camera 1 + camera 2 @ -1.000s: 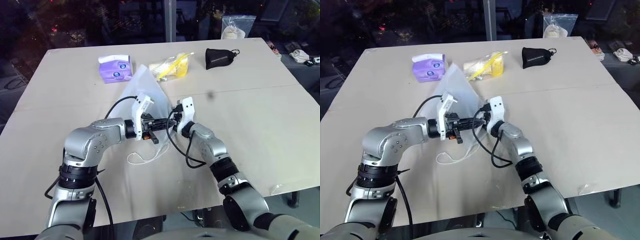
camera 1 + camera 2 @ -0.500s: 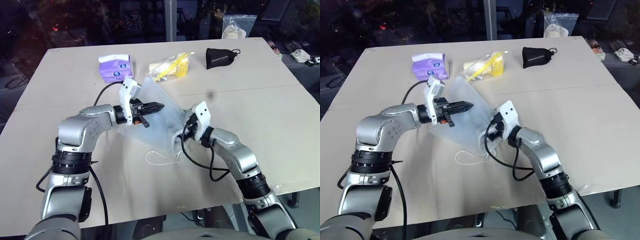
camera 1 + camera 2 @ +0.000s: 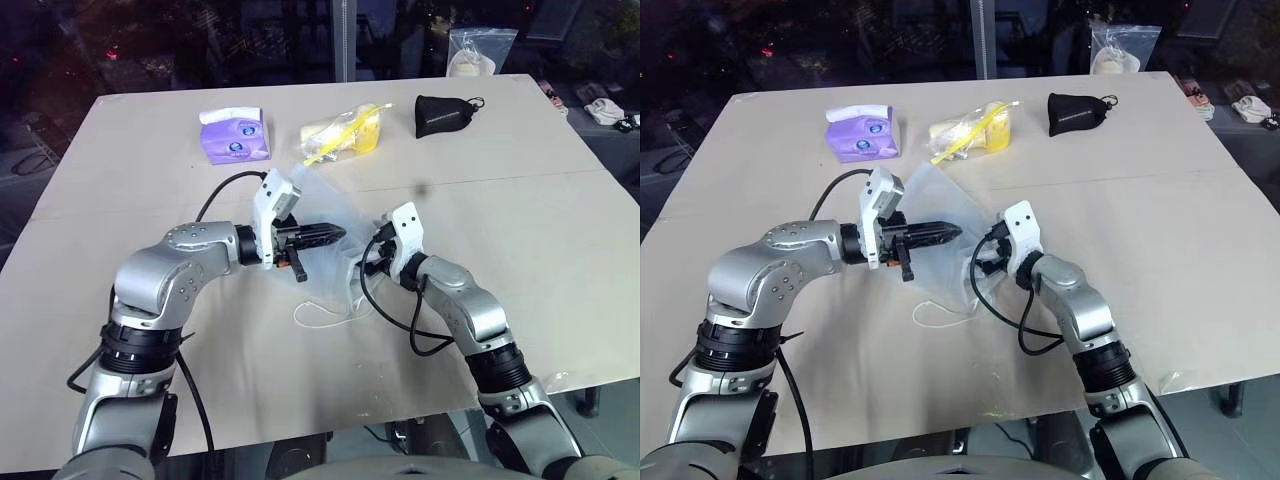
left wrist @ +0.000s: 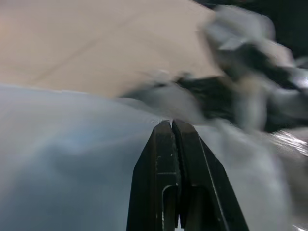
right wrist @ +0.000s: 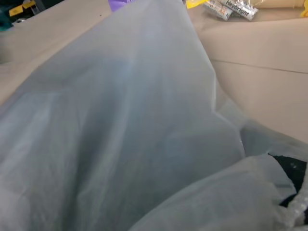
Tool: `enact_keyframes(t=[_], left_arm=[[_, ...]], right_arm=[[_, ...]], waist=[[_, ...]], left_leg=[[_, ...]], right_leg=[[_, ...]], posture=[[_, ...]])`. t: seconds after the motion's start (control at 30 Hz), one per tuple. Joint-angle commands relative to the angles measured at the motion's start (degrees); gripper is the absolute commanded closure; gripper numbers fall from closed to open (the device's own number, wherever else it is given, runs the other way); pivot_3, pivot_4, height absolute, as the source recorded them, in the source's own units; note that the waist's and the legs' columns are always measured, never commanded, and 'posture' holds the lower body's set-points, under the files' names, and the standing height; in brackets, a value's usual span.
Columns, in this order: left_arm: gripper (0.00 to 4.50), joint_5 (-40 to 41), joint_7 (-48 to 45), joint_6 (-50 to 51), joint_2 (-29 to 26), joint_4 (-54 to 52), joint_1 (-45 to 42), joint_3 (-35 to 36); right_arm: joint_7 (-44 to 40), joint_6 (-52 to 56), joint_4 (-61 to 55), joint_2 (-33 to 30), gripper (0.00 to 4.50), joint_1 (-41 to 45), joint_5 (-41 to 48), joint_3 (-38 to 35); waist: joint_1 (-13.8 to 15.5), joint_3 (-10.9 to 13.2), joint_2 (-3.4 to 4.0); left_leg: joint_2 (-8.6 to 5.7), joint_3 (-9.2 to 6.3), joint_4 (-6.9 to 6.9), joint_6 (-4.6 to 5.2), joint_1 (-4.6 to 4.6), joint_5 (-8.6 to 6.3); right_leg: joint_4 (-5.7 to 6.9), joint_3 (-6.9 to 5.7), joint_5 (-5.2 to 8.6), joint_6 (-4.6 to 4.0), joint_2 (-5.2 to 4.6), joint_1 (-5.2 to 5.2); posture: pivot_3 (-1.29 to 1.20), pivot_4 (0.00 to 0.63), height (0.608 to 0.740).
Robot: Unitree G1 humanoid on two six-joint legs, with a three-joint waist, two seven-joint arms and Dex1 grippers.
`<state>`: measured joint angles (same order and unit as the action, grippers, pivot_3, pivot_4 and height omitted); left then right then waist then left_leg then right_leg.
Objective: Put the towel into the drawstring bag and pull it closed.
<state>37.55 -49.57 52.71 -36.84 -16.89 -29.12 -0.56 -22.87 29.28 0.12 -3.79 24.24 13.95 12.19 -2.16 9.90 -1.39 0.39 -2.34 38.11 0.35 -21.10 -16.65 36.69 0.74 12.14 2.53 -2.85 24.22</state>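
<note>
Beige table (image 3: pixel 520 250) takes up most of the head views. Drawstring bag (image 3: pixel 325 215), translucent white, lies mid-table, its far corner pointing to abt 12 o'clock toward the yellow stuff, its near end bunched up btwn the two arms; thin white cord loop (image 3: pixel 318 312) trails out on the table at abt 6 o'clock from the bag. Left gripper (image 3: pixel 332 236) comes in from 9 o'clock, roughly level, over the bag's middle; black fingers (image 4: pixel 171 159) pressed together w/ barely a slit, nothing seen btwn them, bag fabric right under the tips. Right gripper (image 3: pixel 368 262) at abt 4 o'clock of the bag, tips buried in the bunched fabric; can't make out the fingers, so held or not I can't tell. Right wrist view: bag fabric close up, folds and one crease. Towel: can't pick it out, maybe inside the bag, can't tell. Far edge of table, L to R: purple tissue pack (image 3: pixel 234 136) at 11 o'clock, clear plastic bag w/ yellow contents (image 3: pixel 343 132) at 12, small black pouch (image 3: pixel 443 113) at 1.
</note>
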Motion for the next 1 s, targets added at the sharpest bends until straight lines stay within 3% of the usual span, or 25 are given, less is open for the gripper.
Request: enact_keyframes(t=[0.03,0.1,0.3,0.4,0.43,0.5,0.73,0.87,0.9,0.93,0.97,1.0], left_arm=[[3.13,0.6,-1.1,-0.4,-1.5,-5.7,0.0,-1.3],[2.37,-1.5,-1.2,-2.0,-2.3,-7.2,0.4,-3.3],[2.37,-10.0,-0.1,-7.7,-3.7,-8.6,1.5,-11.4],[2.26,-13.9,2.9,-9.0,-1.9,-6.5,1.2,-13.9],[2.26,-15.1,3.5,-9.5,-1.5,-5.9,1.1,-14.4],[2.26,-16.9,4.0,-10.4,-0.9,-4.9,0.8,-15.4],[2.26,-21.5,3.8,-13.7,0.2,-1.0,-0.1,-17.1],[3.31,-22.8,4.5,-15.9,1.8,1.0,-0.1,-16.6],[3.96,-22.9,4.4,-16.1,2.0,1.2,0.0,-16.5],[4.06,-23.0,4.5,-16.4,2.3,1.3,0.2,-16.3],[4.45,-23.1,4.6,-16.7,2.5,1.4,0.4,-16.0],[4.45,-22.5,5.0,-16.4,3.0,1.5,0.5,-15.2]], right_arm=[[0.4,-1.3,-0.6,0.2,0.00,1.5,-0.9,-0.6],[0.6,-1.9,-0.1,0.2,0.00,1.6,-1.8,-0.2],[0.8,-1.8,0.2,1.0,0.00,1.9,-1.9,-0.9],[0.4,-1.8,0.2,1.2,1.38,2.1,-1.9,-0.8],[0.4,-1.7,0.1,1.2,2.10,2.1,-1.9,-0.9],[0.6,-1.7,0.0,1.2,2.65,2.1,-2.4,-0.7],[0.3,-1.4,-0.5,1.2,2.65,1.8,-2.8,-0.2],[-0.4,-1.3,-1.3,0.7,2.72,1.3,-2.7,-0.2],[-0.5,-1.3,-1.4,0.6,2.72,1.2,-2.7,-0.2],[-0.6,-1.3,-1.6,0.4,2.72,1.1,-2.7,-0.1],[-0.7,-1.3,-1.8,0.4,2.72,1.0,-2.7,-0.1],[-0.7,-1.2,-2.1,0.2,2.72,0.8,-2.8,-0.1]], waist=[[0.0,0.0,0.00],[-0.1,0.0,0.00],[0.0,0.0,0.00],[0.0,0.0,0.00],[0.0,0.0,0.00],[0.0,0.0,0.00],[0.0,0.0,0.00],[0.0,0.0,0.00],[0.0,0.0,-0.01],[0.0,0.0,0.00],[0.0,0.0,0.00],[0.0,0.0,0.00]], left_leg=[[0.00,0.01,0.00,0.00,0.03,0.00],[0.00,0.03,0.01,0.00,0.05,0.00],[0.00,0.16,0.00,0.00,0.05,0.00],[0.00,0.19,0.00,0.00,0.04,0.00],[0.00,0.20,0.01,0.00,0.04,0.00],[0.00,0.19,0.01,0.01,0.04,0.00],[0.00,0.19,0.01,0.01,0.05,0.00],[0.00,0.18,0.01,0.01,0.04,0.00],[0.00,0.18,0.01,0.01,0.04,0.00],[0.00,0.18,0.01,0.01,0.04,-0.01],[0.00,0.19,0.02,0.01,0.04,-0.01],[0.00,0.19,0.02,0.01,0.04,-0.01]], right_leg=[[0.02,0.01,0.00,0.00,0.00,-0.01],[0.03,0.02,0.00,0.00,0.02,-0.01],[0.03,0.03,0.00,0.00,0.03,-0.01],[0.02,0.05,0.00,0.00,0.02,-0.01],[0.02,0.05,0.00,0.00,0.02,-0.01],[0.02,0.03,0.00,0.00,0.03,-0.01],[0.04,0.02,0.00,0.00,0.03,-0.01],[0.04,0.01,0.00,0.00,0.03,-0.01],[0.04,0.01,0.00,0.00,0.03,-0.01],[0.04,0.01,0.00,0.00,0.03,-0.01],[0.04,0.02,0.00,0.00,0.03,-0.01],[0.04,0.02,0.00,0.00,0.03,-0.01]], posture=[[0.00,0.150,0.740],[0.00,0.150,0.740],[0.00,0.150,0.740],[0.00,0.150,0.740],[0.00,0.150,0.740],[0.00,0.150,0.740],[0.00,0.150,0.740],[0.00,0.150,0.740],[0.00,0.150,0.740],[0.00,0.150,0.740],[0.00,0.150,0.740],[0.00,0.150,0.740]])
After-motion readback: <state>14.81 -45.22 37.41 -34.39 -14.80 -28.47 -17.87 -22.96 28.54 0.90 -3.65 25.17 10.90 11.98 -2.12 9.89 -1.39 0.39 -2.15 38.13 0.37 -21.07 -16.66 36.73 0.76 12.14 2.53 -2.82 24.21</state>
